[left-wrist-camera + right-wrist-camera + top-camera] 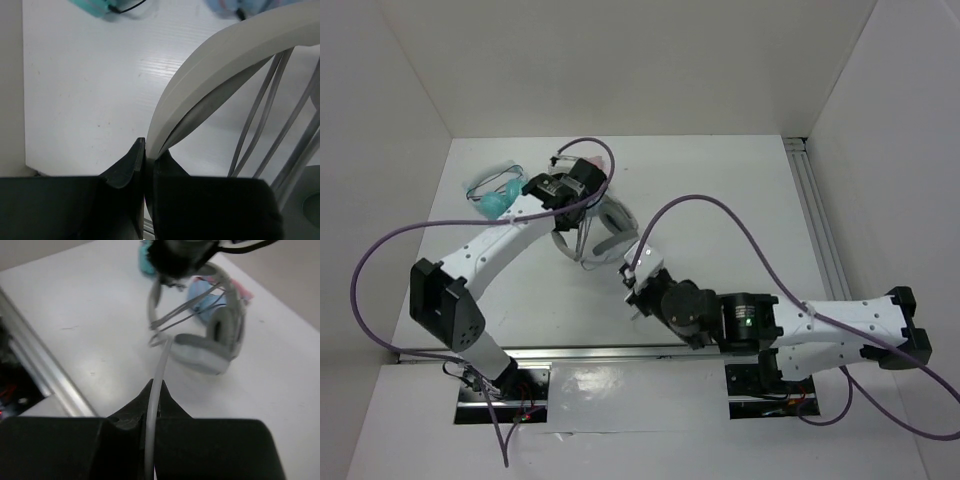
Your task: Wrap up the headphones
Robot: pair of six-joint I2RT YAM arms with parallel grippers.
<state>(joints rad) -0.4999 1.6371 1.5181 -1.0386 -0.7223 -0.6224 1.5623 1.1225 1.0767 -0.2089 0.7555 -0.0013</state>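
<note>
White walls (620, 70) close the desk (720, 200) on its left, back and right, and an aluminium rail (817, 225) runs along the right edge. The headphones (608, 222) are held in the air left of centre, near the teal pair (495, 200). The left hand (148, 150) pinches their headband (225, 55). The right hand (156, 390), nearer the front, pinches the thin cable (159, 365). Open desk stretches from there rightward to the rail.
</note>
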